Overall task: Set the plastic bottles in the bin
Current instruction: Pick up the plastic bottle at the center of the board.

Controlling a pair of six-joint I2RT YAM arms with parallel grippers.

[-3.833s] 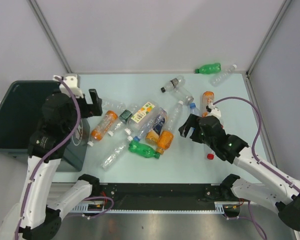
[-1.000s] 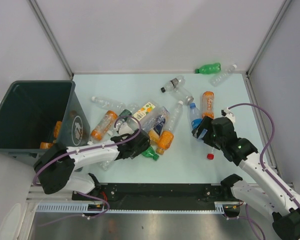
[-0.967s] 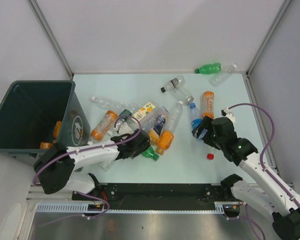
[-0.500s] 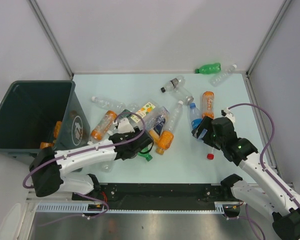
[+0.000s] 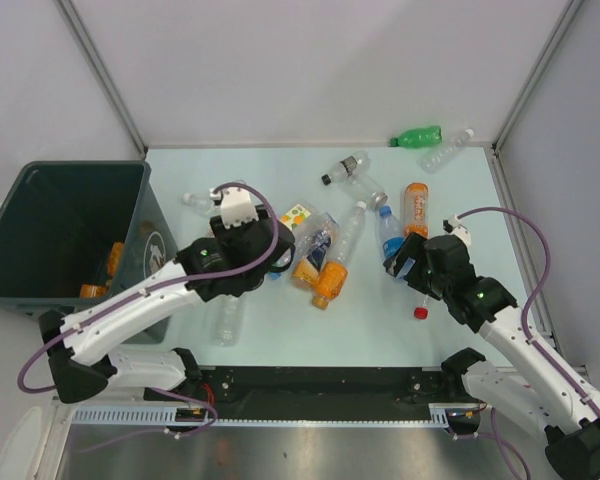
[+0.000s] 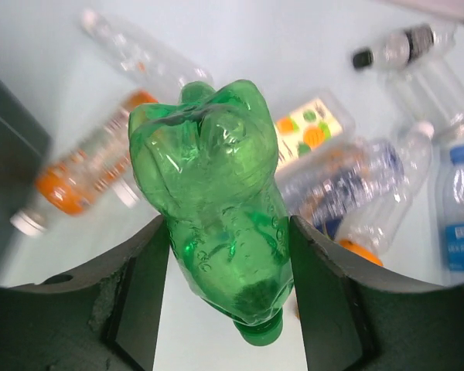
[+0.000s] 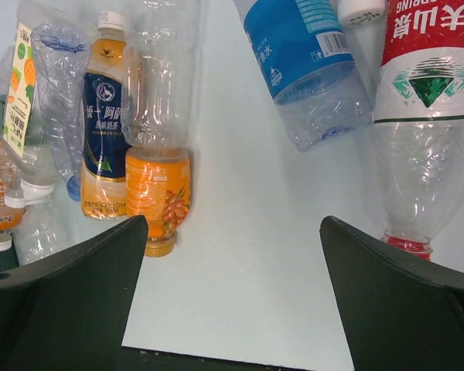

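Translucent green plastic, dented and creased, is clamped between the two dark fingers of the left gripper (image 6: 230,297). This green bottle (image 6: 220,201) is gripped round its waist, with its lobed base turned toward the wrist camera and its neck pointing away. It is held above the heap (image 5: 320,255) of bottles lying on the pale, smooth counter (image 5: 380,335).

The bin (image 5: 80,166), a dark grey-green tub with a thick rim, stands at the counter's left edge. Some orange plastic is seen at its bottom.

The right gripper (image 7: 232,297) is spread wide, and only bare counter is seen between its fingers. It is set just beside two clear bottles lying on their sides: the blue-label bottle (image 7: 305,50), soft-walled and slightly crumpled, and the red-label bottle (image 7: 425,116), smooth-walled, with a red cap. A squat orange bottle (image 7: 158,197) lies further left against the heap. A second green one, the far bottle (image 5: 416,135), lies well apart at the counter's back edge.
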